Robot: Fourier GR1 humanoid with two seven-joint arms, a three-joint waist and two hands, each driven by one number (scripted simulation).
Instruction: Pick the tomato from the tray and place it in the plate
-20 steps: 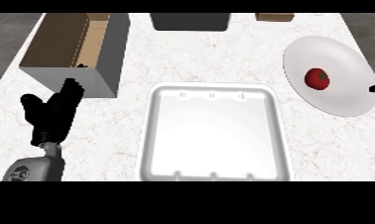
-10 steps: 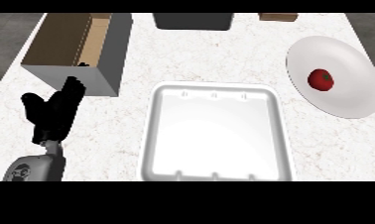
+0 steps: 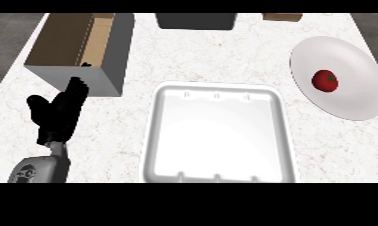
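The red tomato (image 3: 325, 80) lies on the white plate (image 3: 350, 101) at the right of the counter, near the plate's middle. The white tray (image 3: 220, 133) sits in the centre with nothing in it. My left hand (image 3: 60, 112) rests at the lower left, fingers straight and pointing up, well apart from the tray. My right hand does not show anywhere in the head view.
An open brown box with grey sides (image 3: 83, 50) stands at the back left, just above my left hand. A dark container (image 3: 196, 20) sits at the back centre, and a small brown object (image 3: 283, 17) at the back right.
The view has shifted slightly, so the plate with the tomato sits a little further right. My left hand has stayed where it was.
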